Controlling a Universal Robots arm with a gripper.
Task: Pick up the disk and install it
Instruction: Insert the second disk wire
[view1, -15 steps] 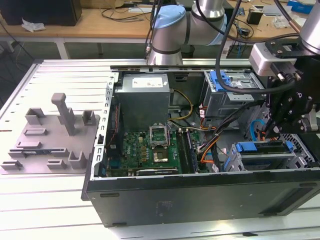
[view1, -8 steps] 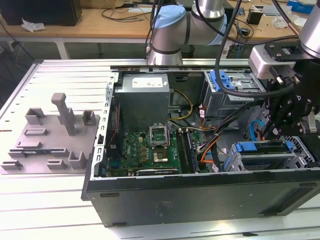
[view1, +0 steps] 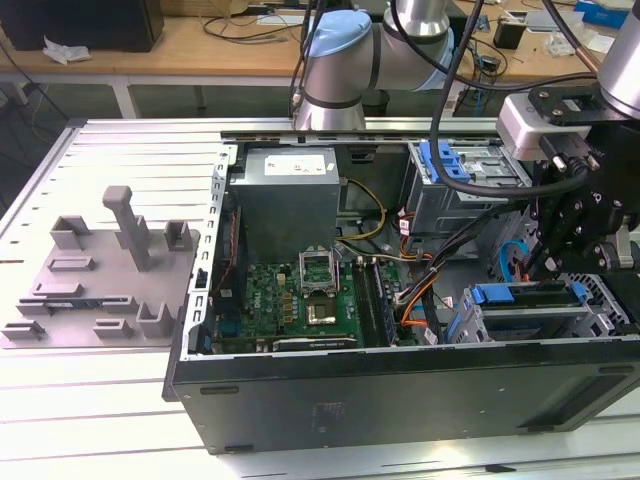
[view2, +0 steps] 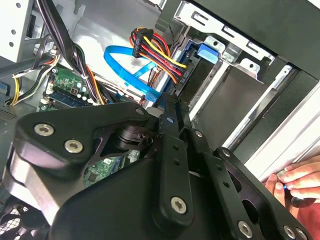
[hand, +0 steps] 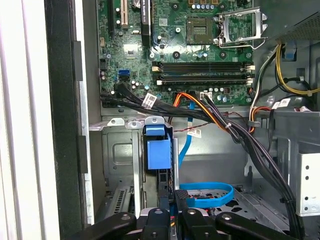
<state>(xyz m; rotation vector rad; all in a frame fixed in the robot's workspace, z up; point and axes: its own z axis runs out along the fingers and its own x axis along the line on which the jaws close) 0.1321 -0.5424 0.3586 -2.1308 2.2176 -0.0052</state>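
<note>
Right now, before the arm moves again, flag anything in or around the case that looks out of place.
A person's hand is just outside the case, close beside the gripper. Inside, the CPU socket sits empty with its metal latch frame swung open. Nothing looks spilled or broken.
</note>
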